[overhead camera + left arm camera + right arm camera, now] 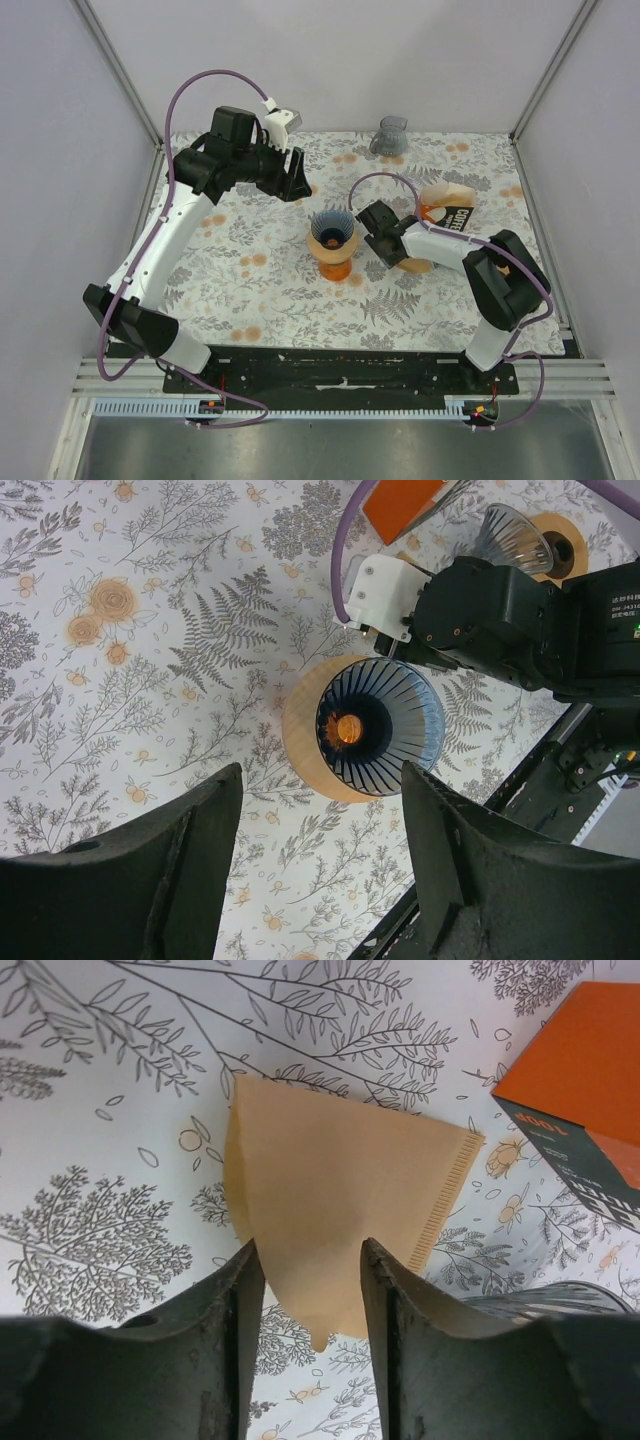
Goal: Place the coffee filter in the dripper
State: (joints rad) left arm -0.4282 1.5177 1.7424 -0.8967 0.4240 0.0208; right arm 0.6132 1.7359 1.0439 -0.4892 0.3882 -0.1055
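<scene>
The dripper [331, 232] is a dark ribbed cone on a wooden ring over an orange base, at the middle of the table. It also shows in the left wrist view [380, 725], with nothing in it. The brown paper coffee filter [340, 1170] lies flat on the floral cloth. My right gripper [308, 1260] is open, with its jaws either side of the filter's open edge. In the top view the right gripper [372, 232] sits just right of the dripper and hides the filter. My left gripper [295, 178] is open and empty, up and left of the dripper [322, 800].
An orange and black filter box [452, 216] lies right of the right gripper [580, 1090]. A second ribbed glass cone [510, 535] with a wooden ring [560, 540] sits by the right arm. A grey object [391, 135] stands at the back edge.
</scene>
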